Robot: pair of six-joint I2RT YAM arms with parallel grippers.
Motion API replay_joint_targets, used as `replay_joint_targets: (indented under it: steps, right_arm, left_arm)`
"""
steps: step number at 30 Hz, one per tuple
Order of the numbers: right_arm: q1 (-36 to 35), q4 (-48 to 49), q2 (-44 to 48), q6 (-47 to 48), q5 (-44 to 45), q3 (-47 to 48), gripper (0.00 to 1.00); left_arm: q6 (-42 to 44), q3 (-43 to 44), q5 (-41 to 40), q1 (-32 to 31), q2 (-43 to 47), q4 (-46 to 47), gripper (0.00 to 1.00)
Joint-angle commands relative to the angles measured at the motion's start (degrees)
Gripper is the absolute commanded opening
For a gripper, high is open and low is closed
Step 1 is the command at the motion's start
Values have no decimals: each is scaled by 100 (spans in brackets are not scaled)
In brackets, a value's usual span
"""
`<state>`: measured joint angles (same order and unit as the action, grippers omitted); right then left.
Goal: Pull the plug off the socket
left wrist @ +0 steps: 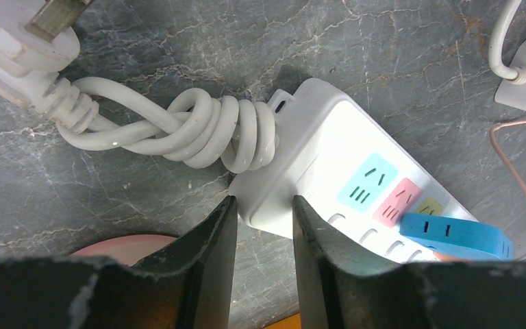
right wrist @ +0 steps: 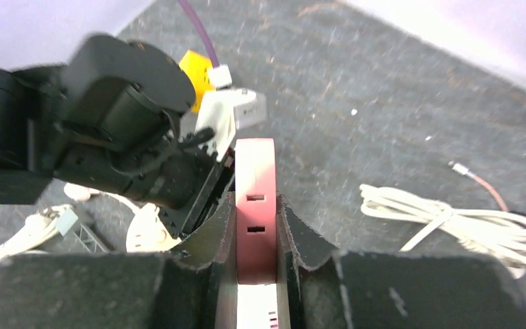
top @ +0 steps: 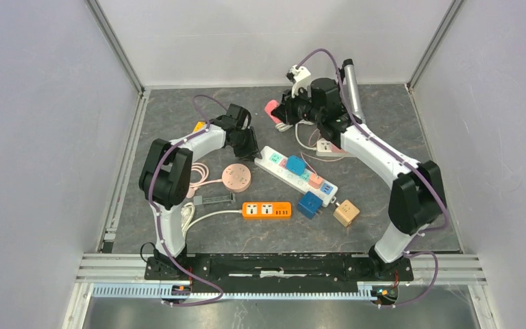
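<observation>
My right tool (right wrist: pixel 255 205) is clamped on the pink plug (right wrist: pixel 255 168), which hangs in the air beyond the far side of the white power strip (left wrist: pixel 315 147) and clear of it, so the pull looks done. My left tool (left wrist: pixel 260 205) is opening at the strip's cord-end corner, letting it go. A blue plug (left wrist: pixel 455 236) sits in the strip, further along from that corner. What is left, I judge, is setting the pink one down.
</observation>
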<state>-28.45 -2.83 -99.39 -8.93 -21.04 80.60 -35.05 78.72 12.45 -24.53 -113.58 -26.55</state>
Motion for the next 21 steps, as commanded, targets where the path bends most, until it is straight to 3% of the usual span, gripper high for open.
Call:
replay_joint_targets:
  steps: [1, 4, 8, 14, 20, 21]
  right_arm:
    - [14, 868, 470, -111, 580, -347, 0]
    - [17, 769, 294, -200, 482, -198, 0]
    - [23, 914, 10, -458, 193, -85, 0]
    - [40, 1573, -654, -1226, -199, -13, 0]
    - [200, 2605, -1563, -2387, -702, -112, 0]
    - [199, 2721, -1691, -2478, -771, -87, 1]
  left_arm:
    - [240, 202, -154, -170, 106, -716, 42]
    - [241, 582, -342, -154, 550, -817, 49]
    - [52, 794, -1568, -135, 1134, -1226, 58]
    - [-267, 99, -3018, -65, 2228, -1292, 72]
    - [-372, -528, -3529, -47, 3149, -1068, 99]
    - [-358, -596, -3574, -43, 3246, -1056, 100]
